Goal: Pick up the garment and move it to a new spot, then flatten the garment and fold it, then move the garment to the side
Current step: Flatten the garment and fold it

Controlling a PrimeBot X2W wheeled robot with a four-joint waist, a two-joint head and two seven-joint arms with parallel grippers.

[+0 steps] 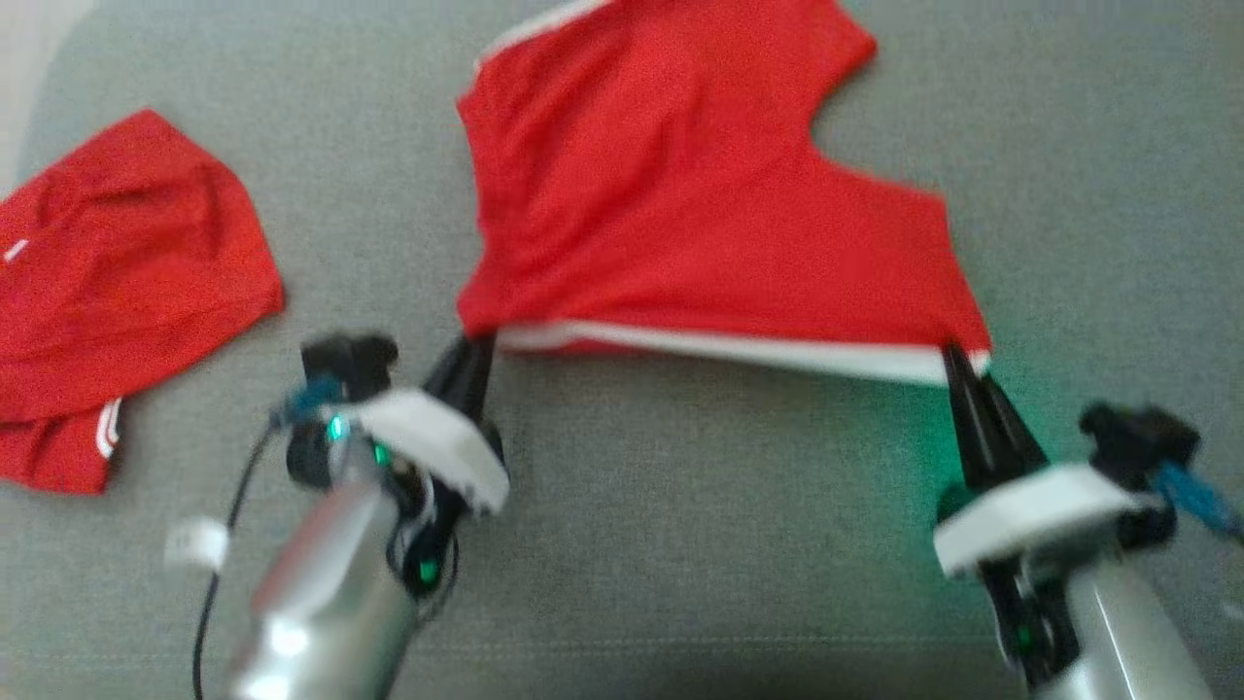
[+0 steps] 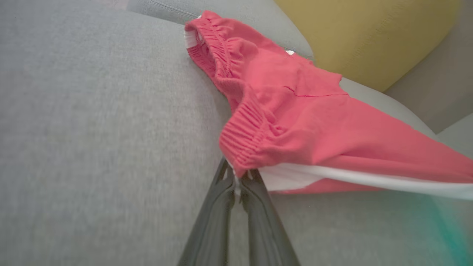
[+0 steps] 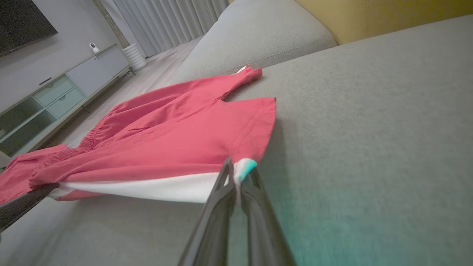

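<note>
The red garment (image 1: 680, 194) lies spread on the grey sofa (image 1: 680, 544), its near edge stretched taut. The left tool (image 1: 476, 342) is clamped on its waistband corner, and the right tool (image 1: 954, 358) on its white-striped corner.

The garment (image 1: 680, 194) was matt red cloth, its waistband (image 2: 244, 136) ribbed, with a smoother white band (image 1: 777, 352) at 6 o'clock. The sofa (image 1: 680, 544) was coarse grey weave. The left pincer (image 1: 478, 342) and right pincer (image 1: 948, 352) looked matt dark plastic, the forearm (image 1: 321, 583) at 7 o'clock glossy silver.
</note>
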